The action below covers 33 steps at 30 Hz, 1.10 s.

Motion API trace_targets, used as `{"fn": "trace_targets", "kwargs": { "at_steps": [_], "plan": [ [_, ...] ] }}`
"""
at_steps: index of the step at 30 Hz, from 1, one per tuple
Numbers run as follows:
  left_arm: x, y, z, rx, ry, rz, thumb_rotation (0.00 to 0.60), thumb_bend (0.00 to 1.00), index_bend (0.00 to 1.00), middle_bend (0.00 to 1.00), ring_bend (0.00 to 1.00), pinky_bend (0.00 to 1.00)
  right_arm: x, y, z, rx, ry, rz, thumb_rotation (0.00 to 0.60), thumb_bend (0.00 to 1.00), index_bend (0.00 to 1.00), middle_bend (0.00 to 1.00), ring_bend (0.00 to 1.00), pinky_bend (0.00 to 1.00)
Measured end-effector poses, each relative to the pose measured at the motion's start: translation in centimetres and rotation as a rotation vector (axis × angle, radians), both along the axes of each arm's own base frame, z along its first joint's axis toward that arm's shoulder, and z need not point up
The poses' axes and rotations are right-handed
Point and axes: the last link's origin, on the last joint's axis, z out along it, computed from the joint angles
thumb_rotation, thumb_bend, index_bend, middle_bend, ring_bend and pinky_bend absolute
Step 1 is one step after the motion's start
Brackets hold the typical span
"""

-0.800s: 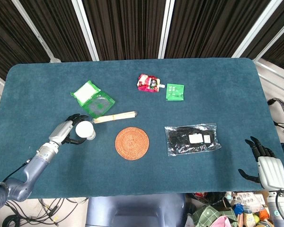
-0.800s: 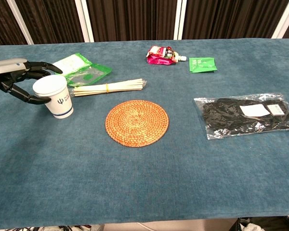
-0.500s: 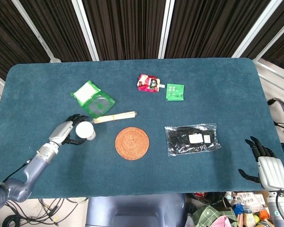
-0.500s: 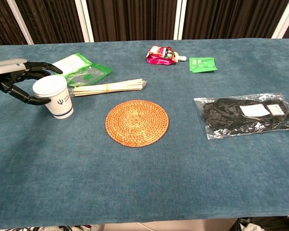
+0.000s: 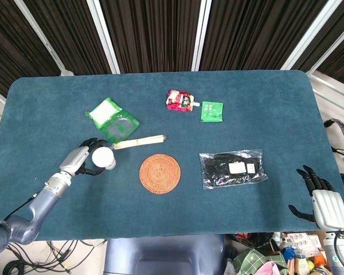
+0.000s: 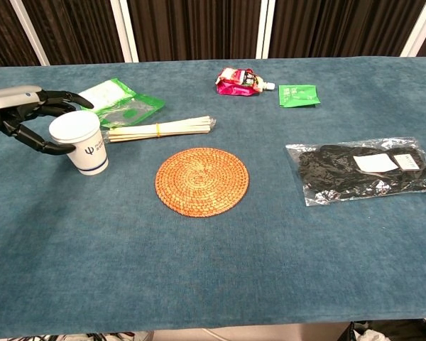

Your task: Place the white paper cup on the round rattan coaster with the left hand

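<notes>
the blue table (image 5: 264, 103) carries one of each thing. the head view alone shows the right hand (image 5: 327, 203) off the table's 4 o'clock corner, fingers spread and holding nothing; the chest view leaves it out. that closer view shows the left hand (image 6: 18, 117) with dark fingers curved around the rim of the white paper cup (image 6: 82, 142), though i cannot tell whether they grip it or only touch it. the cup stands upright on the cloth at the 9 o'clock side of the round rattan coaster (image 6: 201, 180), apart from it, with bare cloth between them. one black bag in clear plastic (image 6: 366, 169) lies at the coaster's 3 o'clock, one green and white packet (image 6: 121, 103) at 10 o'clock, one bundle of sticks (image 6: 160, 129) just beyond the cup. one red pouch (image 6: 239, 79) and one small green sachet (image 6: 298, 94) lie near 12 o'clock.
</notes>
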Motion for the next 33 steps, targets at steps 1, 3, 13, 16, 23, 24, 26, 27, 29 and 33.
{"fn": "trace_targets", "kwargs": {
  "at_steps": [1,3,13,16,23,24,26,27,29,33],
  "plan": [
    [0.0,0.0,0.0,0.002,0.0,0.001,0.6,0.3,0.18,0.3,0.0,0.0,0.0,0.0,0.0,0.0,0.0,0.0,0.6,0.1,0.13,0.04,0.18,0.19],
    [-0.1,0.0,0.1,0.003,0.0,0.003,0.6,0.3,0.18,0.3,0.0,0.0,0.0,0.0,0.0,0.0,-0.001,-0.001,0.6,0.1,0.13,0.04,0.18,0.19],
    [-0.1,0.0,-0.2,-0.002,0.005,0.005,0.6,0.3,0.18,0.3,0.0,0.0,-0.1,-0.1,0.0,0.001,-0.003,-0.003,0.6,0.1,0.13,0.04,0.18,0.19],
    [-0.1,0.1,-0.2,0.002,0.002,0.004,0.6,0.3,0.18,0.3,0.0,0.0,-0.1,-0.1,0.0,0.001,-0.004,-0.004,0.6,0.1,0.13,0.04,0.18,0.19],
    [0.3,0.0,0.2,0.009,-0.009,-0.012,0.6,0.31,0.18,0.3,0.0,0.0,-0.1,-0.1,0.1,0.001,-0.005,-0.005,0.6,0.1,0.13,0.04,0.18,0.19],
    [0.5,-0.1,0.3,0.012,-0.014,-0.017,0.6,0.31,0.18,0.3,0.0,0.0,-0.1,-0.1,0.1,0.001,-0.005,-0.005,0.6,0.1,0.13,0.04,0.18,0.19],
    [0.9,-0.2,0.6,0.022,-0.029,-0.028,0.6,0.31,0.18,0.3,0.0,0.0,-0.1,0.0,0.1,0.0,-0.006,-0.004,0.6,0.11,0.13,0.04,0.18,0.19],
    [1.1,-0.2,0.8,0.026,-0.036,-0.034,0.6,0.31,0.18,0.3,0.0,0.0,-0.1,0.0,0.1,0.002,-0.006,-0.004,0.6,0.11,0.13,0.04,0.18,0.19],
    [1.6,-0.3,1.2,0.035,-0.055,-0.048,0.6,0.3,0.18,0.3,0.0,0.0,-0.1,0.0,0.0,0.004,-0.007,-0.004,0.6,0.11,0.13,0.04,0.18,0.19],
    [3.1,-0.4,1.4,0.032,-0.087,-0.077,0.6,0.31,0.17,0.3,0.0,0.0,-0.1,0.1,0.0,0.005,-0.008,-0.004,0.6,0.1,0.13,0.04,0.18,0.19]
  ]
}}
